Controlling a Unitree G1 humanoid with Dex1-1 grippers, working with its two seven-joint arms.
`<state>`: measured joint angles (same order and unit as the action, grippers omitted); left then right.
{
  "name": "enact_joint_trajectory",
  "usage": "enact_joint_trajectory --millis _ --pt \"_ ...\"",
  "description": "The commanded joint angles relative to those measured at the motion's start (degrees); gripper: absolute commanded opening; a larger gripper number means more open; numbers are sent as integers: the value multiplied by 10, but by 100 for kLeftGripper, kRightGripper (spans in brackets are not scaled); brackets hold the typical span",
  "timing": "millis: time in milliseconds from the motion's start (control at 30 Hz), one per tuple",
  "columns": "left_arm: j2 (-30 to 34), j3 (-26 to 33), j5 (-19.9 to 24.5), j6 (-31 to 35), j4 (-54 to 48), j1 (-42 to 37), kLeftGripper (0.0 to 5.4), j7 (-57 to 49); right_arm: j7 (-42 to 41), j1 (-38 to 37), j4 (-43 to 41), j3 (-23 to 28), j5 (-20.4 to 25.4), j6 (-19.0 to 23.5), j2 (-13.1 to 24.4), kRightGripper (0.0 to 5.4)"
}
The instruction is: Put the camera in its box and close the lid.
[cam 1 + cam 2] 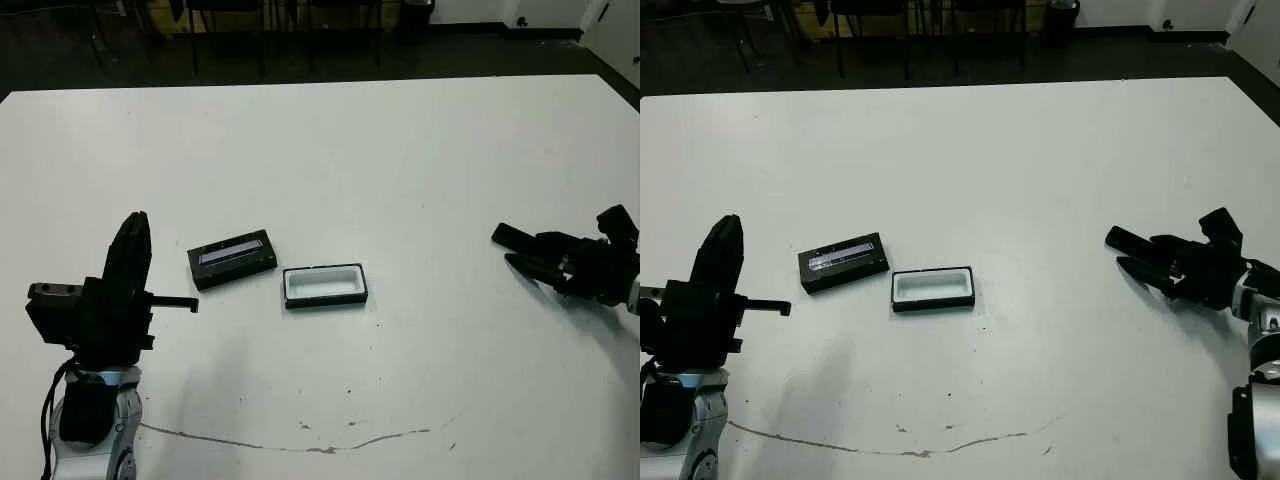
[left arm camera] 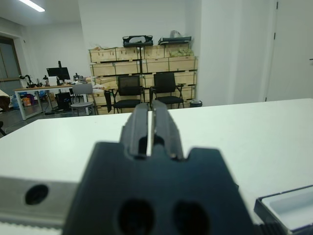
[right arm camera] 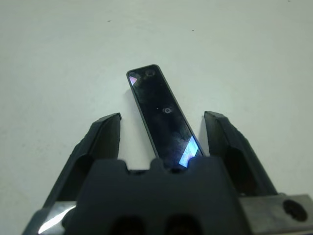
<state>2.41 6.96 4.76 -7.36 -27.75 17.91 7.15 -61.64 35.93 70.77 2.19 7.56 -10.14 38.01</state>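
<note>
Right gripper (image 3: pixel 164 125): fingers spread wide, low at the table's right side, pointing in toward the middle; nothing clamped.
Right fingers (image 3: pixel 105 134): one on each side of the camera, a clear gap of white table between each finger and the camera's long edges.
Camera (image 3: pixel 164 115): a narrow, glossy black bar lying flat on the table between those spread fingers, one end running back under the gripper's black body, the other end poking out past the fingertips; a bluish glint shows on its face near the gripper body. In the head views it is hard to pick out from the dark fingers.
Left gripper (image 2: pixel 150 128): fingers pressed together, only a thin slit between them, gripping nothing; raised off the table at the left side and pointing across it toward the room beyond.
Box (image 1: pixel 324 285): open tray, white lining showing, nothing inside, sitting near the table's centre, well apart from the right gripper and the camera.
Lid (image 1: pixel 232 258): black slab with its pale strip facing up, flat on the table just beside the box on the box's left, a little angled, not on the box.
Table (image 1: pixel 400 170): white, with a thin dark scuff line along the near edge.
</note>
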Motion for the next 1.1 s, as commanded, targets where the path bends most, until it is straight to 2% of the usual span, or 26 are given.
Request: enact_joint_trajectory --millis 33,300,667,800,900,967,1100 --pt "9 0 0 10 7 24 0 2 -42 -46 32 -49 -61 52 -25 343" --pt "8 1 4 6 11 22 0 5 -101 -36 29 -59 -50 57 -29 340" --pt "9 4 4 2 15 21 0 8 -152 -42 27 -35 -22 61 -50 162" --pt "8 4 4 -1 17 20 0 9 -142 -46 26 -30 -17 68 -55 101" --pt "8 5 6 1 16 19 0 10 -125 -54 21 -18 -6 62 -60 94" --pt "9 5 5 1 16 19 0 10 -118 -61 14 7 18 75 -65 94" --pt "11 6 3 -1 16 20 0 11 -76 -96 -81 33 52 103 -67 93"
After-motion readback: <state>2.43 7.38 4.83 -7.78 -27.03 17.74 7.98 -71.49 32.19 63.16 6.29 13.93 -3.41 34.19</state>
